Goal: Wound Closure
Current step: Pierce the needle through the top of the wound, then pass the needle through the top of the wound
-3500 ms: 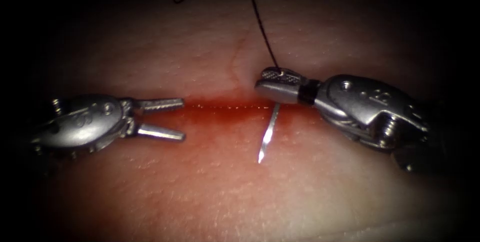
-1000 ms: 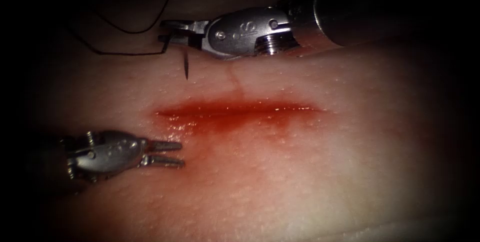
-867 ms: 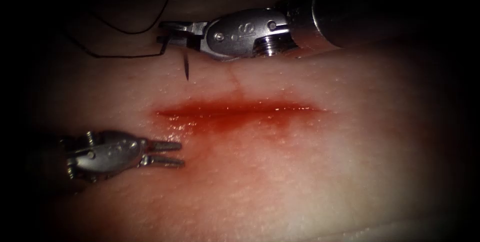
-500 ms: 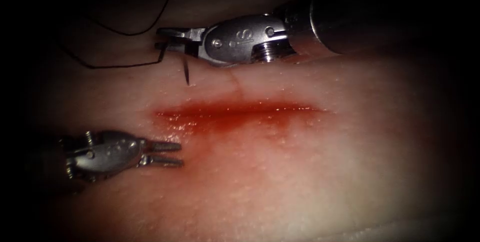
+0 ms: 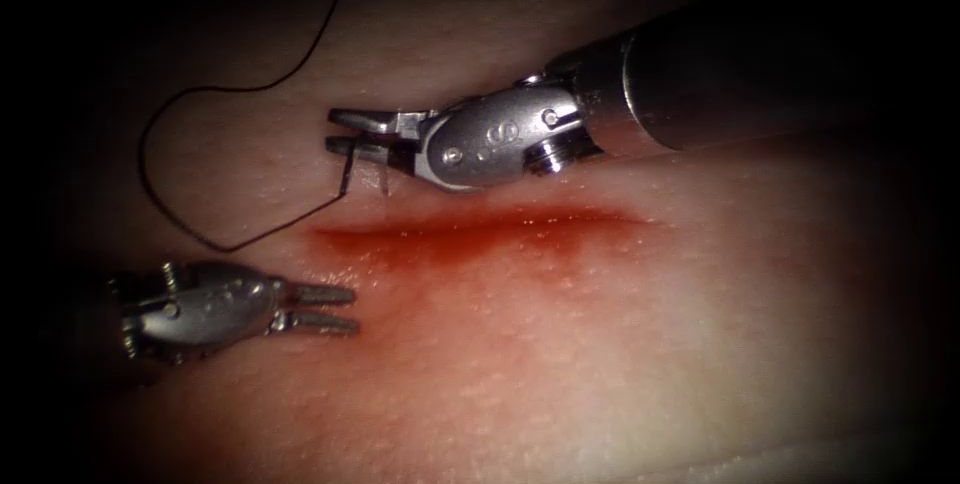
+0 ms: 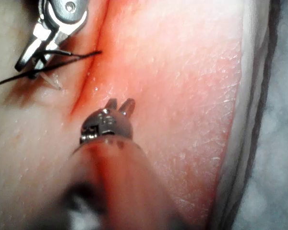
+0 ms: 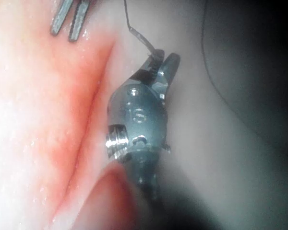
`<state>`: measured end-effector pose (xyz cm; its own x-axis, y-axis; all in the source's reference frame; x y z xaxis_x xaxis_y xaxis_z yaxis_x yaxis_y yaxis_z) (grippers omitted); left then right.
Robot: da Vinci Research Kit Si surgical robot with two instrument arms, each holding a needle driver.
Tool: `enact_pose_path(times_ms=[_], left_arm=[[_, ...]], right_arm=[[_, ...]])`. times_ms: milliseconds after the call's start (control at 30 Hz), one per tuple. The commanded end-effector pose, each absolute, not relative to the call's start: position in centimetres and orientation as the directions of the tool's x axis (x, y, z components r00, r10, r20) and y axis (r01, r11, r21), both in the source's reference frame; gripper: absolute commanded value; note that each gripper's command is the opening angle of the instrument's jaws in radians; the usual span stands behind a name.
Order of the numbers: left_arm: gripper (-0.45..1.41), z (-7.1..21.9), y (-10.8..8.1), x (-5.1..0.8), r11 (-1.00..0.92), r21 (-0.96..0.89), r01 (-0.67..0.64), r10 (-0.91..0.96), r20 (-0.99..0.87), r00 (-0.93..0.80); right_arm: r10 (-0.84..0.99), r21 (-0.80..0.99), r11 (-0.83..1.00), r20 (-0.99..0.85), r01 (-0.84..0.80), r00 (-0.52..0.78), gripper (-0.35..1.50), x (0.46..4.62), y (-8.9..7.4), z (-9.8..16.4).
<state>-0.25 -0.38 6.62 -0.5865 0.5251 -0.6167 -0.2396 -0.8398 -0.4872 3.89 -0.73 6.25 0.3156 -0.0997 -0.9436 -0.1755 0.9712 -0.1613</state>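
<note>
Endoscope view: right pincer [image 5: 358,134] is clamping the needle [image 5: 384,178], point hanging just above the cut's [image 5: 470,227] left end, free of the tissue [image 5: 600,364], likely poised for a bite. Thread [image 5: 160,204] is looping leftward. Left pincer [image 5: 325,309] is waiting apart, empty, below the cut.

Left wrist view: left pincer [image 6: 119,106] is sitting parted beside the cut.

Right wrist view: right pincer [image 7: 159,67] is gripping the needle.

tissue [image 5: 560,364]: pale pink, finely dimpled | cut [image 5: 480,227]: red, wet streak | thread [image 5: 190,234]: black | both tools [image 5: 358,135] [image 5: 322,309]: silver-grey metal, jaws seen ridged | needle [image 5: 384,179]: grey steel
</note>
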Motion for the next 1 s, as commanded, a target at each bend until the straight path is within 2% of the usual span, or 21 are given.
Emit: enact_pose_path(times_ms=[33,1000], left_arm=[[-0.13,6.68,-0.38,-0.31,-0.84,-0.487,-0.239,0.525,-0.617,-0.586],[-0.15,6.65,-0.35,-0.25,-0.838,-0.486,-0.249,0.53,-0.615,-0.585]], right_arm=[[-0.105,-0.165,0.971,-0.943,-0.172,0.315,-0.35,3.92,-0.76,6.3],[-0.164,-0.201,0.978,-0.913,-0.062,0.373,-0.35,3.91,-1.27,6.67]])
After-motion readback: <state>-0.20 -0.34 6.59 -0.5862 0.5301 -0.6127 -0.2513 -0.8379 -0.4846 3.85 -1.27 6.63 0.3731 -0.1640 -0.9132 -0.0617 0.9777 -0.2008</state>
